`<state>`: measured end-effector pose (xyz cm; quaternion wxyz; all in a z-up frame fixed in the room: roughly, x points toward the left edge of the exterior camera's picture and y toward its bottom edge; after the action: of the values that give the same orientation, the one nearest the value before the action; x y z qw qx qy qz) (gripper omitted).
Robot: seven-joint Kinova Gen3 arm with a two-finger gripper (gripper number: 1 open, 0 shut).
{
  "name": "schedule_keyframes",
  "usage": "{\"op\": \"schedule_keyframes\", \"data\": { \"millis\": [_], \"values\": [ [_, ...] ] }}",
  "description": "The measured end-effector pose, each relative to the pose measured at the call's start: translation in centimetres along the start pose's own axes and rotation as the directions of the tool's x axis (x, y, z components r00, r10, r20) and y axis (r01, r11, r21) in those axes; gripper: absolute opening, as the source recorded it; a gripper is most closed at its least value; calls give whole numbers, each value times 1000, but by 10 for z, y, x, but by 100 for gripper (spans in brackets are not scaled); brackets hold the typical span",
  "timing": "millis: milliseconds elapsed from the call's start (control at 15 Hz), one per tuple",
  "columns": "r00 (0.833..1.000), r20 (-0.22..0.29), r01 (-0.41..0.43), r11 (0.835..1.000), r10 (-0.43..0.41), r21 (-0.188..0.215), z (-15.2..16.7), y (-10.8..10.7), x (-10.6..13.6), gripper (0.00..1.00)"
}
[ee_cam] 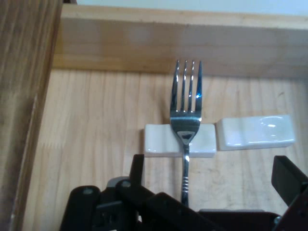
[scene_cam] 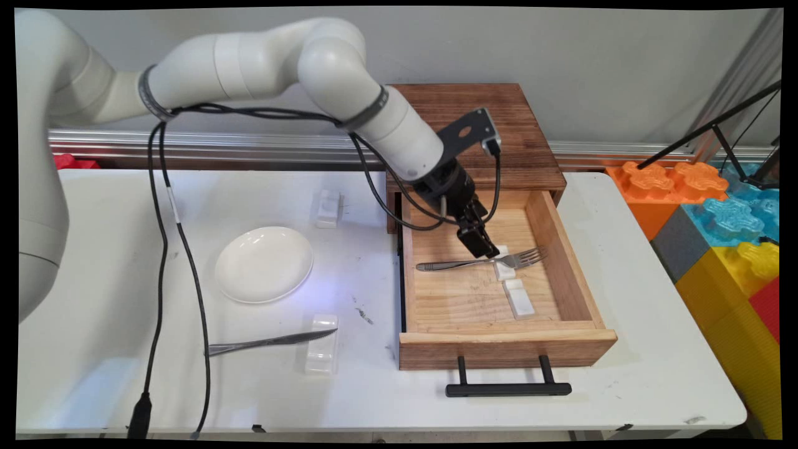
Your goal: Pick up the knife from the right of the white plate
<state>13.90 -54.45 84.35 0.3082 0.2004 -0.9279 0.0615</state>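
The robot's black gripper (scene_cam: 485, 248) hung inside the open wooden drawer (scene_cam: 564, 249), directly above the neck of a silver fork (scene_cam: 480, 262). The hand view showed its two fingers (ee_cam: 137, 168) spread wide apart, one to each side of the fork's handle and clear of it, gripping nothing. The fork lay across the drawer floor with its neck propped on a small white rest (scene_cam: 504, 270), tines pointing toward the drawer's right wall. A second white rest (scene_cam: 519, 299) lay just beside the first, nearer the drawer's front panel. A black bar handle (scene_cam: 508, 389) projected from that front. On the white table (scene_cam: 654, 374) left of the drawer sat a white plate (scene_cam: 264, 263), and below it a knife (scene_cam: 268, 342) leaned on another white rest (scene_cam: 322, 346). A further rest (scene_cam: 328, 207) stood alone beyond the plate.
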Motion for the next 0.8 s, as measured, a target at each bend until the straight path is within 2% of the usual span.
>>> {"op": "schedule_keyframes", "data": {
  "millis": [400,800],
  "values": [
    [999,16,30,1000,-30,-1,-37,9,3,100],
    [995,52,80,997,-80,-4,-92,23,-18,100]
  ]
}}
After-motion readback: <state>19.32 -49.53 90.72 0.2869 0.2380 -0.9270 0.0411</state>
